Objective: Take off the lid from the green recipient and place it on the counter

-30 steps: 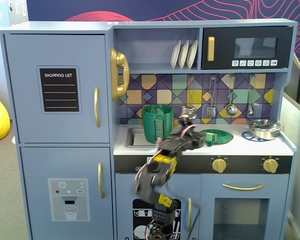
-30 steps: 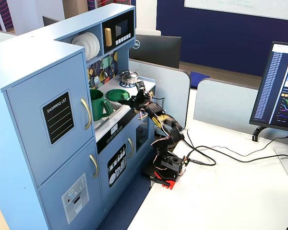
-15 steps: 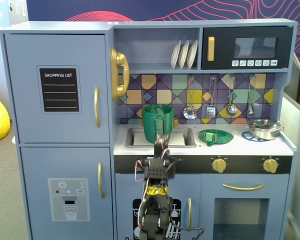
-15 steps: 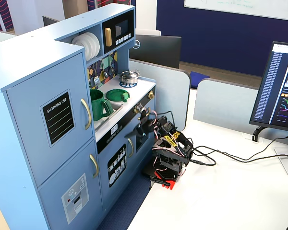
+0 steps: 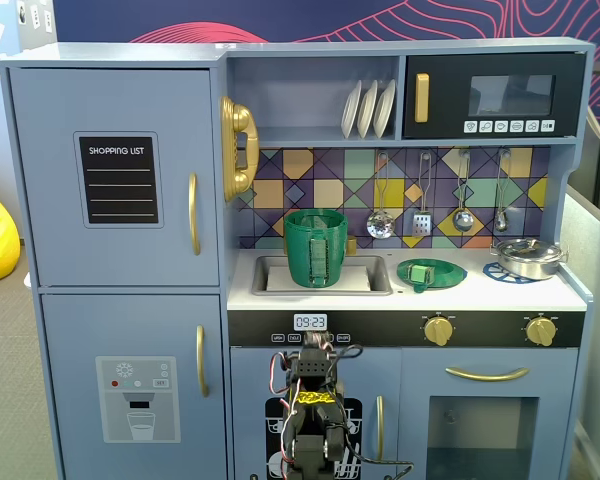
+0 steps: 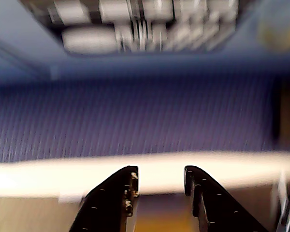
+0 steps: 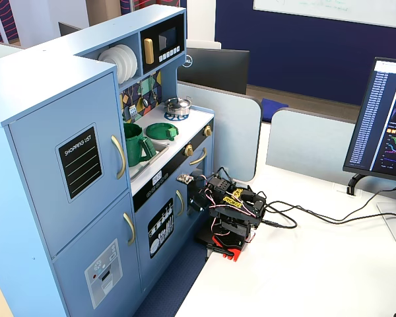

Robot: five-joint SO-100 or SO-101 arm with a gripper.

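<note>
The green recipient (image 5: 315, 248) stands upright in the grey sink with its top open; it also shows in another fixed view (image 7: 137, 144). The green lid (image 5: 432, 272) lies flat on the white counter (image 5: 480, 293) just right of the sink, also visible from the side (image 7: 160, 131). My arm (image 5: 310, 405) is folded low in front of the kitchen's lower door, well below the counter. In the wrist view my gripper (image 6: 160, 175) is open and empty, its black fingers (image 6: 121, 193) apart, facing the blurred blue kitchen front.
A shiny steel pot (image 5: 528, 257) sits on a blue burner ring (image 5: 495, 271) at the counter's right end. Utensils hang on the tiled back wall (image 5: 420, 200). The arm's base (image 7: 226, 231) stands on a white desk with cables and a monitor (image 7: 389, 125).
</note>
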